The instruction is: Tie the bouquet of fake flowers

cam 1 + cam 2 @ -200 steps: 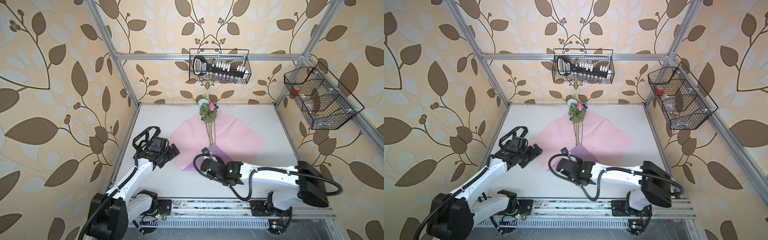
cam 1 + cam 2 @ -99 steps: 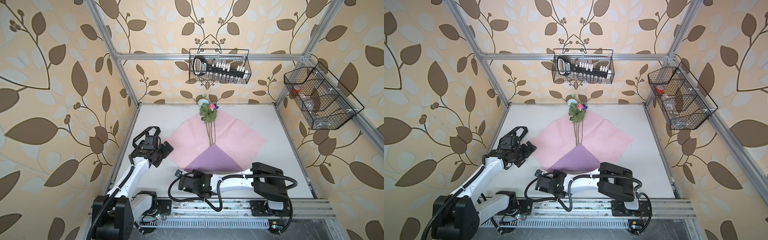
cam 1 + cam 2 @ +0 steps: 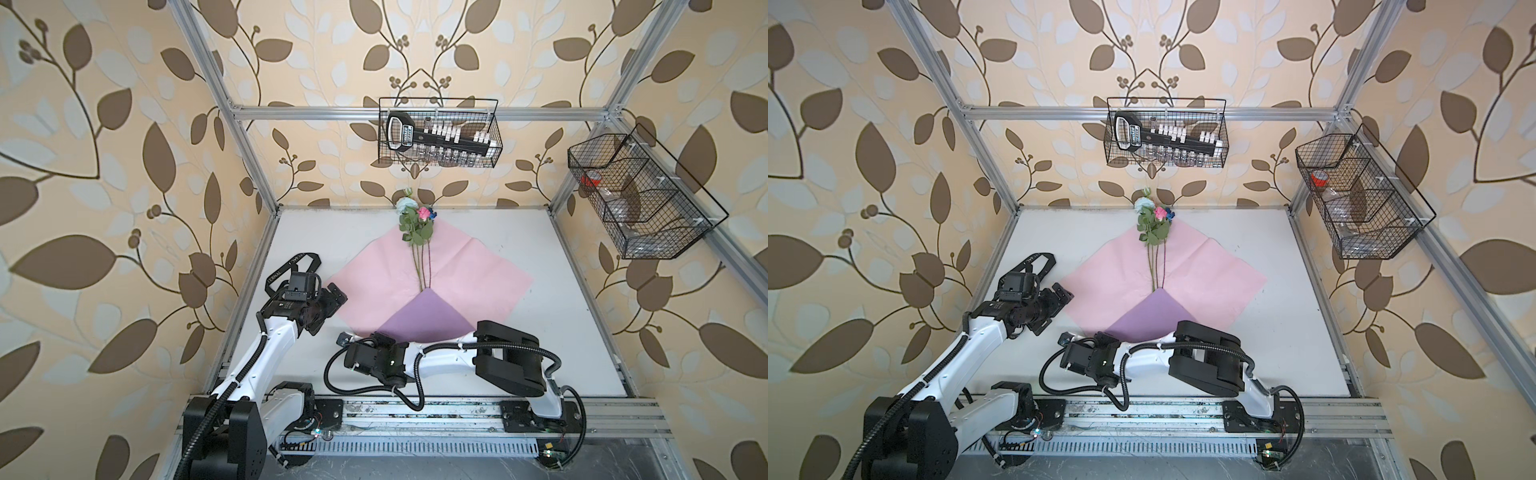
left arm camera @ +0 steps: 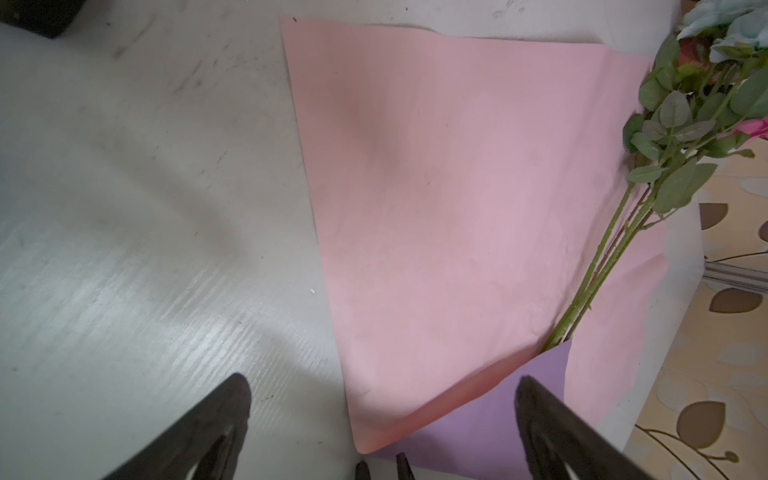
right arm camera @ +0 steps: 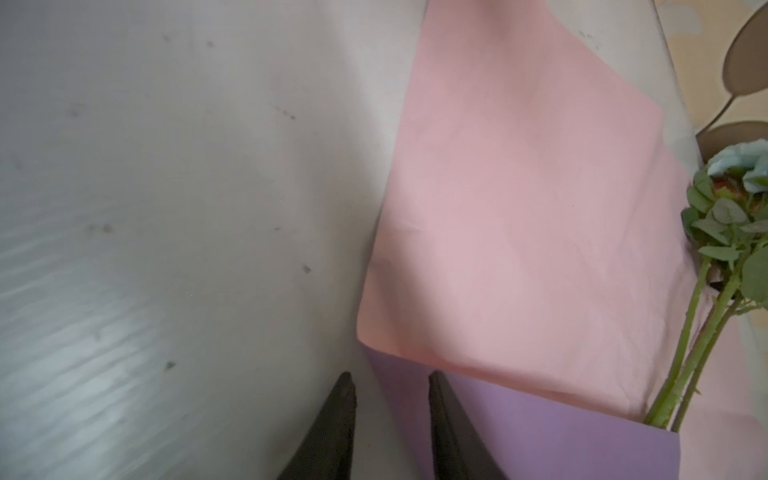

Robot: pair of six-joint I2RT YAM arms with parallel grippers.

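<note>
The bouquet of fake flowers (image 3: 415, 226), with pale blue, pink and dark blue blooms on green stems, lies down the middle of the square pink wrapping paper (image 3: 473, 270). Its stem ends are tucked under the paper's folded lilac corner (image 3: 424, 318) (probably to keep them gathered). The left gripper (image 4: 382, 379) hangs wide open and empty at the paper's left corner, seemingly ready to fold it. The right gripper (image 5: 390, 376) straddles the lilac edge, jaws narrowly apart, pinching nothing visibly.

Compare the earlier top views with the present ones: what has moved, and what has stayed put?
The right gripper drew back from the paper's middle toward the front rail, uncovering most of the purple flap; it now sits at that flap's near-left corner, jaws narrowly apart. The left gripper shifted only slightly, open wide. The bouquet of fake flowers and pink wrapping paper stayed put.
</note>
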